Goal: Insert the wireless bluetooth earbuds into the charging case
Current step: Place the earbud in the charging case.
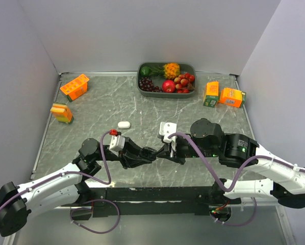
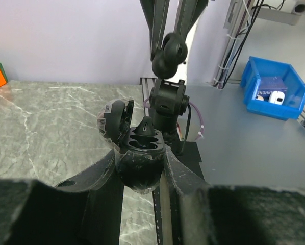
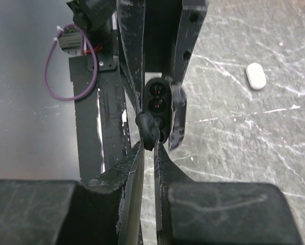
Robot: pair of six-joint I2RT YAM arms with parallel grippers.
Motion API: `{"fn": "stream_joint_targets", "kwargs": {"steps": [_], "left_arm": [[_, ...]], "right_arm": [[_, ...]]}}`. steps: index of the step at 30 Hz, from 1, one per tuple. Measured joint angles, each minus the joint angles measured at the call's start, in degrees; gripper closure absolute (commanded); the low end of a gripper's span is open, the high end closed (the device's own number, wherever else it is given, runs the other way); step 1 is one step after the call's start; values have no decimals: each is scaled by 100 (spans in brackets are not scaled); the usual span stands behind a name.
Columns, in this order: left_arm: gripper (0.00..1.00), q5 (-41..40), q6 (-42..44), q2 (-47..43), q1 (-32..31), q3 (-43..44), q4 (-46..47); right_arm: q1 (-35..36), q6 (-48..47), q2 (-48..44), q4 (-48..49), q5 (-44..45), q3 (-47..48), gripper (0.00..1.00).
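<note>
My right gripper (image 3: pixel 148 146) is pinched on a black earbud (image 3: pixel 148 126), poised close to the open charging case (image 2: pixel 140 153). My left gripper (image 2: pixel 141 171) clamps that case, wells up, lid swung aside, steadying it for insertion.

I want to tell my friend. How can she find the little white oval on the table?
Start at the grey marbled table, just beyond the left gripper. The white case lies there alone, the only smooth white oval, unlike the orange boxes.
</note>
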Motion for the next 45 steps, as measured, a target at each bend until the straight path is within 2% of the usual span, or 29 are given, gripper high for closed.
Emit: {"fn": "stream_joint_targets", "kwargs": {"steps": [15,45], "left_arm": [[99,177,258,-26,-31,203,-570],[99,168,420,-13,-136,374,-999]], "right_arm": [[317,-66,522,-328,162,304,100],[494,-131,1001,-549,721,614,100]]}}
